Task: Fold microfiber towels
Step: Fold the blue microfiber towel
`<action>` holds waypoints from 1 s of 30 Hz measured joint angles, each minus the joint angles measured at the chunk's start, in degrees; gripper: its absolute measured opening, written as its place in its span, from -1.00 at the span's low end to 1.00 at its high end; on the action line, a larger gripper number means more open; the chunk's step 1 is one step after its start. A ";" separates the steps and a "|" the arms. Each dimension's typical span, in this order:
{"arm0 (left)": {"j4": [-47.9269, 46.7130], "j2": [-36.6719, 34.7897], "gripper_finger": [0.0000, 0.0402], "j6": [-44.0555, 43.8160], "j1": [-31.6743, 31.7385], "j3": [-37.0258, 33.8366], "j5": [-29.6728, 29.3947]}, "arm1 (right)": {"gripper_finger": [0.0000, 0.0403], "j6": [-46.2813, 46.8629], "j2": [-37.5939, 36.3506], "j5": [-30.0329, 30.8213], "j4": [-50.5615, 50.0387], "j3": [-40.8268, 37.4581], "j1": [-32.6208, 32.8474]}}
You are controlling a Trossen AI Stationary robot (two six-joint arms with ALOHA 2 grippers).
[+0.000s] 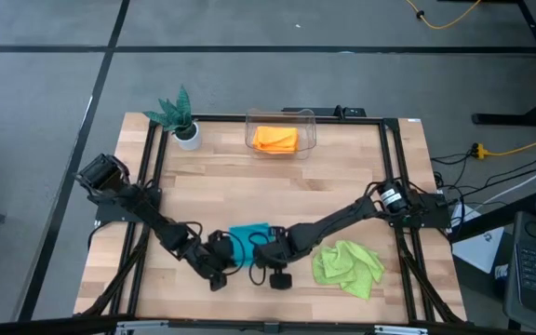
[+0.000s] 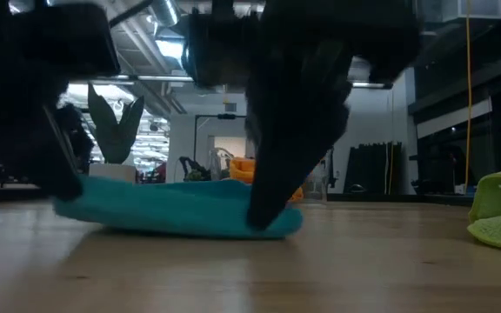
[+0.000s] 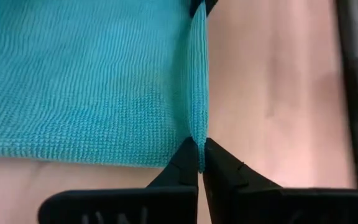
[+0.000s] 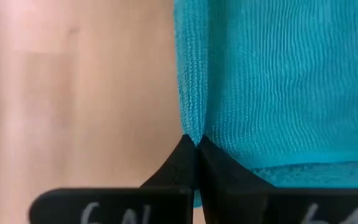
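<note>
A teal-blue towel (image 1: 249,234) is near the table's front edge, between my two grippers. My left gripper (image 1: 223,253) is shut on its near left end and my right gripper (image 1: 264,251) on its near right end. In the low view the towel (image 2: 177,209) is held just above the wood, with the right gripper's fingers (image 2: 272,196) at its right end. A lime green towel (image 1: 348,266) lies crumpled to the right. An orange towel (image 1: 275,140) sits folded in a clear container at the far edge. My left gripper pinches the teal towel's edge (image 3: 197,134) between its two fingertips, slanting down from the table's left. The edge stands up as a narrow ridge running away from the fingers; the rest is stretched just above the table. My right gripper pinches the same towel's edge (image 4: 193,127) between its two fingertips, pointing steeply down from the right. The pinched edge rises in a ridge ahead of the fingers. The cloth beside it is held spread just above the wood.
A green artificial plant in a white pot (image 1: 182,119) stands at the far left corner. The clear container (image 1: 281,119) stands mid-far edge. Bare wood (image 1: 277,191) lies between the container and the grippers. A black frame (image 1: 153,167) rims the table.
</note>
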 joint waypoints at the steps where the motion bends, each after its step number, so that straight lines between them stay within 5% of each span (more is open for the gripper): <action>1: -0.06 0.00 -1.00 -0.03 -0.15 0.76 0.66 | -0.97 0.00 0.02 -0.44 -1.94 1.53 0.54; 14: -2.02 -0.22 -1.00 0.16 -1.25 10.41 6.16 | -0.95 -2.13 -0.24 2.27 -11.96 12.03 5.64; 25: -1.04 -0.26 -0.99 0.05 -1.30 10.88 5.98 | -0.94 -3.32 -0.39 14.59 -17.33 16.17 5.53; 30: 3.18 -0.28 -1.00 0.02 -1.50 10.90 5.65 | -0.94 -3.06 -0.46 12.19 -21.11 16.68 5.53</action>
